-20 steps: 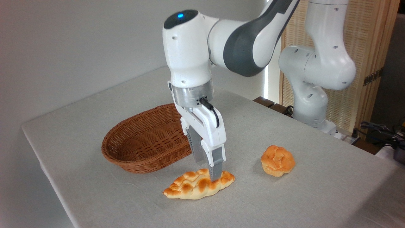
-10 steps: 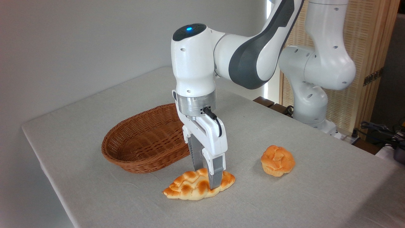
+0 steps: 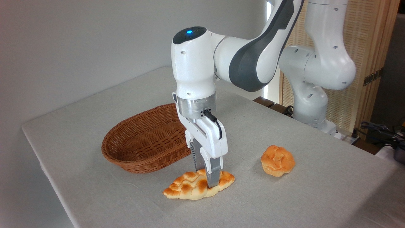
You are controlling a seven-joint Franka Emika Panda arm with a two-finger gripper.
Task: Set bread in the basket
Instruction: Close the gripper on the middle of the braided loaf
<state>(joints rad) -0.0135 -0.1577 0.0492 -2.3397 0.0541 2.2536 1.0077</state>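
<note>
The gripper [image 3: 208,179] points straight down with its fingers closing across the bread [image 3: 196,186], which lies on the tabletop [image 3: 284,202] near its front edge. The basket [image 3: 142,142] sits just behind, empty.

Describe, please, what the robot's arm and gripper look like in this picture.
The arm has glossy white rounded shells with dark grey joint sections and a small blue light on top. A silver metal ring sits above the white gripper, whose fingers are grey; a short black cable loops down its side.
</note>
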